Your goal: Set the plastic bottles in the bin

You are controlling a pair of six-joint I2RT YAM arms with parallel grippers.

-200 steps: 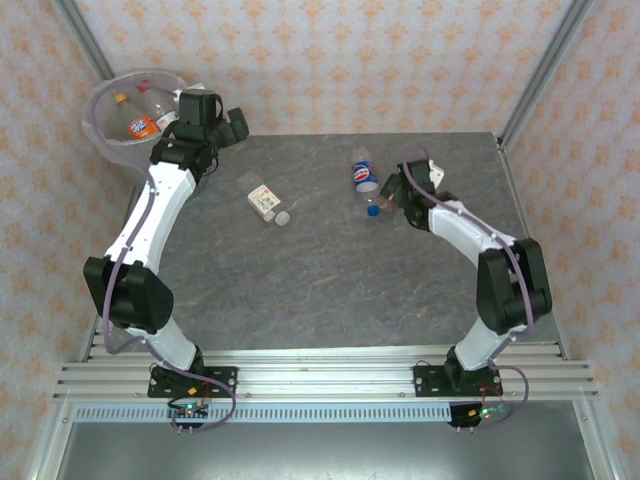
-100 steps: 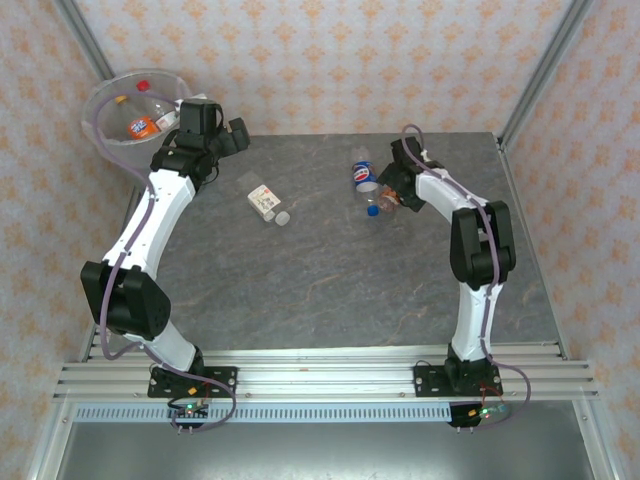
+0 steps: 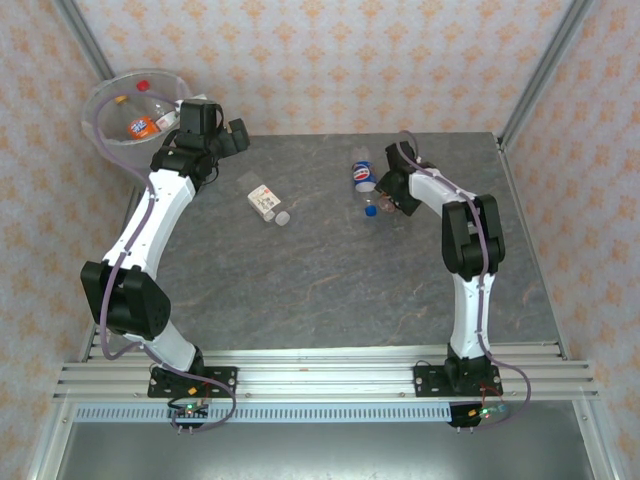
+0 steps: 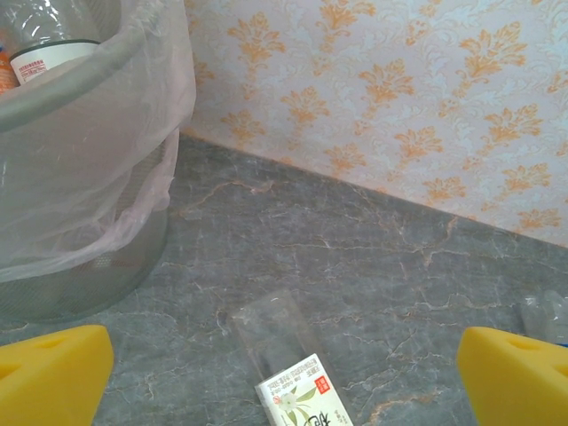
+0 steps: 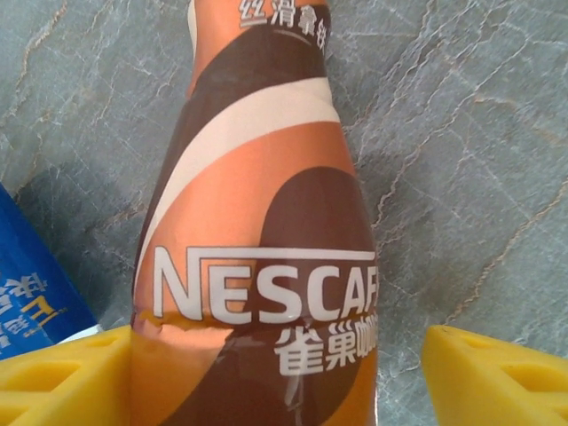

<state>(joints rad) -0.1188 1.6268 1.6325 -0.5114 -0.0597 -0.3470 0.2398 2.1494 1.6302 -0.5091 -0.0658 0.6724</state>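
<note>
Brown-and-orange film wraps the clear plastic coffee bottle (image 5: 257, 222), which lies on its side on the grey marbled table (image 3: 330, 290). The right gripper (image 5: 275, 355) straddles its wide body. The jaws are open: one yellow pad looks to be touching the label, the other stands apart.

Risks, as judged:
- Uneven closing could push the round bottle sideways, so that it rolls against the blue-labelled clear bottle (image 3: 362, 176) just beside it.
- The smooth sleeve and thin wall may slip or crumple under the pads.
- The carry is long, as the bin sits well apart at the far left corner, where the left arm stands close by. The two arms could meet there.

The left gripper (image 4: 284, 373) hangs wide open and empty over a clear bottle with a white-green label (image 4: 297, 395), near the bin.

The round translucent grey bin (image 3: 95, 100), lined with a thin clear bag, holds an orange-labelled bottle (image 3: 140, 127) and a clear red-capped one (image 3: 147, 88). Anything deeper cannot be made out.
</note>
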